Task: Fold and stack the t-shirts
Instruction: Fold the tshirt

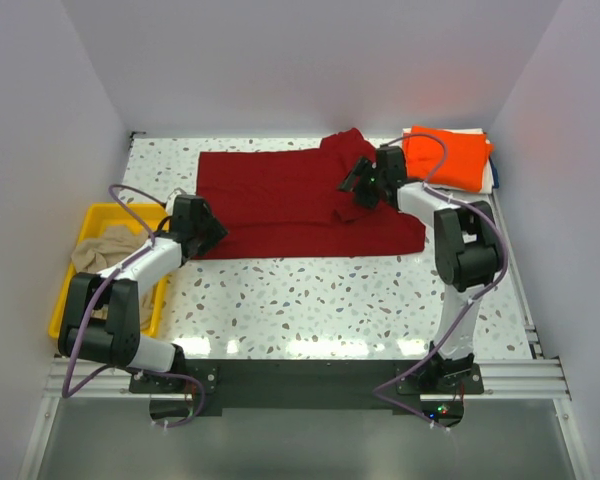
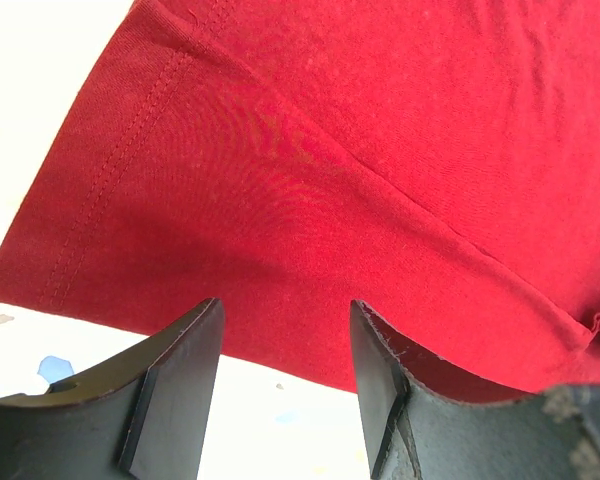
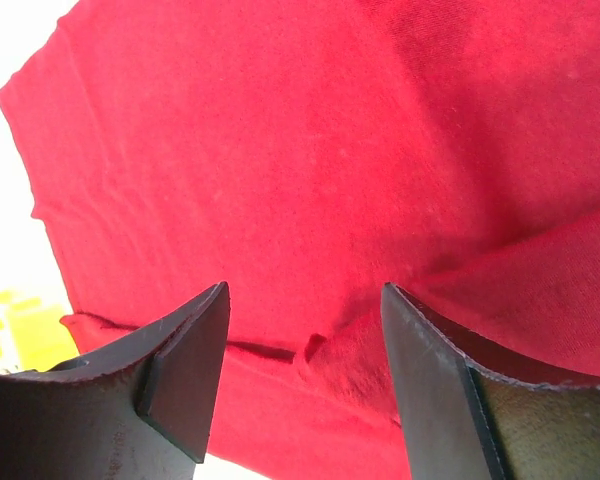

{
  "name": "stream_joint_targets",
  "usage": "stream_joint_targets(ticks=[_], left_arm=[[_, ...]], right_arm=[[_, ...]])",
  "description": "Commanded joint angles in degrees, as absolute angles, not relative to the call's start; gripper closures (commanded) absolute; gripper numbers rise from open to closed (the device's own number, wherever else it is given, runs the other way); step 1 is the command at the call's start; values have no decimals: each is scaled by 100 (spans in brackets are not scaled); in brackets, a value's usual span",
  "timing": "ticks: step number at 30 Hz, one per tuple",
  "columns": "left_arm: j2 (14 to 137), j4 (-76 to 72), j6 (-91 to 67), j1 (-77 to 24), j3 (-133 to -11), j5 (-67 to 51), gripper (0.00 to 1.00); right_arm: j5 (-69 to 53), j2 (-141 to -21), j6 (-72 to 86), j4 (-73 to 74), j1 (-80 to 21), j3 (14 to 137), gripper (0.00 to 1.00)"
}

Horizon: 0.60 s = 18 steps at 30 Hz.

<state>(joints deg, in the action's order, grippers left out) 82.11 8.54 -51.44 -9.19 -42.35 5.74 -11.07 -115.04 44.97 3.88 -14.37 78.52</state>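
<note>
Left gripper (image 2: 285,318) hangs part open at the dark red t-shirt's (image 2: 330,150) hem; right gripper (image 3: 305,300) stands open over it, possibly brushing cloth.

A dark red cotton t-shirt (image 1: 280,200) lies spread wide and mostly flat across the far middle of the speckled worktop (image 1: 310,300). Its right end is rumpled, with one sleeve bunched up at the far edge. Its hem shows a double row of stitching. A bright orange t-shirt (image 1: 450,160) sits folded into a neat block at the worktop's far right corner. A beige t-shirt (image 1: 102,250) lies crumpled in a heap at the worktop's left edge, inside a yellow plastic tray (image 1: 120,210).
</note>
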Motion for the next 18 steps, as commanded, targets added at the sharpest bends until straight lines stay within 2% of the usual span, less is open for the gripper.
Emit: stream_joint_targets(ticks=[1, 6, 13, 16, 18], left_arm=[[8121, 826, -5001, -958, -4412, 589, 42], [8051, 423, -4878, -958, -4254, 203, 40], [8068, 115, -4808, -1002, -4166, -255, 39], [8173, -158, -4878, -1081, -4131, -351, 39], [8314, -246, -4922, -1204, -4175, -378, 39]], right_arm=[[-800, -10794, 4377, 387, -1468, 7395, 34], [-450, -10064, 4360, 26, -1468, 6357, 34], [123, -9703, 3692, 26, -1397, 5784, 44], [9, -9712, 3726, -351, -1398, 5573, 51], [-403, -9790, 3928, -676, -1415, 5476, 50]])
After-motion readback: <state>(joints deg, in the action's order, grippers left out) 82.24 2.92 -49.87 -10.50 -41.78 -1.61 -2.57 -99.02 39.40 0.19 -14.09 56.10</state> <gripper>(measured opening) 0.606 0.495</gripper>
